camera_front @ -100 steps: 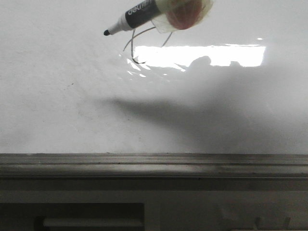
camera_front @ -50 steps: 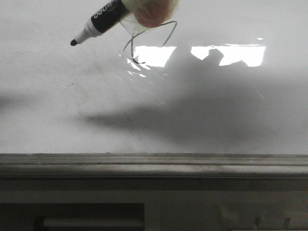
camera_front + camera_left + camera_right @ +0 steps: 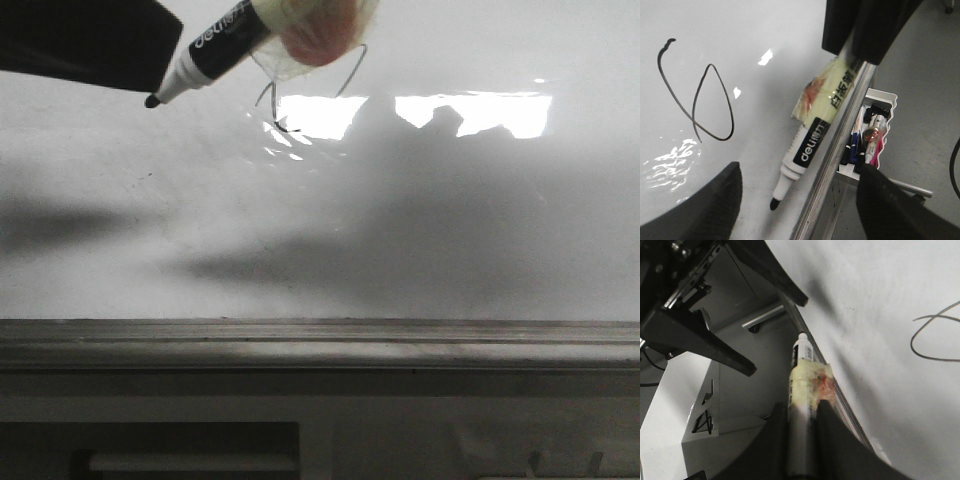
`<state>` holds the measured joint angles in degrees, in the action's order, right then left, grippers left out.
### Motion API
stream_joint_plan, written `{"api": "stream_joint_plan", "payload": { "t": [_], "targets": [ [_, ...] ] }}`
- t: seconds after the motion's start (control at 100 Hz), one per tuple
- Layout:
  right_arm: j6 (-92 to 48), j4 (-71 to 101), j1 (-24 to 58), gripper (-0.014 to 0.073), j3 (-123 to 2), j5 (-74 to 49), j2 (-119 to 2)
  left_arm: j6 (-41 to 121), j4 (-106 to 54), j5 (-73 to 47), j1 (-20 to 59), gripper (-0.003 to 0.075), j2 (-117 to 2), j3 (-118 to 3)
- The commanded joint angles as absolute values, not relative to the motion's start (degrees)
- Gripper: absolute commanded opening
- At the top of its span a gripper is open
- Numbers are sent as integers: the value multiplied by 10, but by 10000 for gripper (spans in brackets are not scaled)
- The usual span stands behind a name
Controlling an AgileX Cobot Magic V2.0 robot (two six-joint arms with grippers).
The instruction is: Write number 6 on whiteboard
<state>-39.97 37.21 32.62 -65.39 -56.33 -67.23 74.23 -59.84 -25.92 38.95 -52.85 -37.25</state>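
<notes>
My left gripper (image 3: 797, 200) hangs wide open over the whiteboard (image 3: 420, 240), its two dark fingers (image 3: 710, 210) spread far apart and holding nothing. In the front view one of them shows as a black wedge in the upper left corner, its tip just beside the nib of the marker (image 3: 205, 50). Seen from that wrist, the marker's black nib points into the gap between the fingers without touching either.

The marker itself is in my right gripper (image 3: 800, 415). Its two fingers are closed tight on the barrel, just behind a yellowish tape wrap (image 3: 807, 382) with a reddish stain. The marker slants down to the left, nib clear of the drawn line.

To the right of the nib, the number 6 (image 3: 305, 95) sits high on the whiteboard: a thin dark curved stroke with a narrow loop, partly hidden behind the taped barrel. Its lower end touches the bright glare (image 3: 470, 112). A pen tray (image 3: 871, 135) hangs off the board's rail.
</notes>
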Motion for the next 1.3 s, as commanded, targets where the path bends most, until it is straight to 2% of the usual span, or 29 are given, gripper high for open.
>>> {"api": "stream_joint_plan", "payload": {
  "t": [0.0,0.35,0.68,0.8,0.92,0.97,1.04,1.21,1.29],
  "targets": [
    [-403,391,327,-45,-675,-553,-663,745,-617,-223,405,440,-537,-396],
    [-403,390,327,-45,-675,-558,-663,745,-611,-206,432,420,-590,-435],
    [-403,390,327,-45,-675,-559,-663,745,-606,-219,432,245,-606,-436],
    [-403,390,327,-45,-675,-559,-663,745,-606,-219,432,136,-606,-436],
    [-403,390,327,-43,-675,-559,-663,745,-606,-219,432,-22,-606,-436],
    [-403,390,327,-36,-675,-564,-663,745,-606,-219,432,-20,-606,-436],
    [-403,390,327,25,-675,-569,-663,745,-606,-219,432,-20,-606,-436],
    [-403,390,325,331,-675,-554,-663,739,-606,-220,432,-20,-605,-436],
    [-396,390,317,411,-675,-542,-657,721,-606,-218,432,-20,-599,-436]
  ]
}}
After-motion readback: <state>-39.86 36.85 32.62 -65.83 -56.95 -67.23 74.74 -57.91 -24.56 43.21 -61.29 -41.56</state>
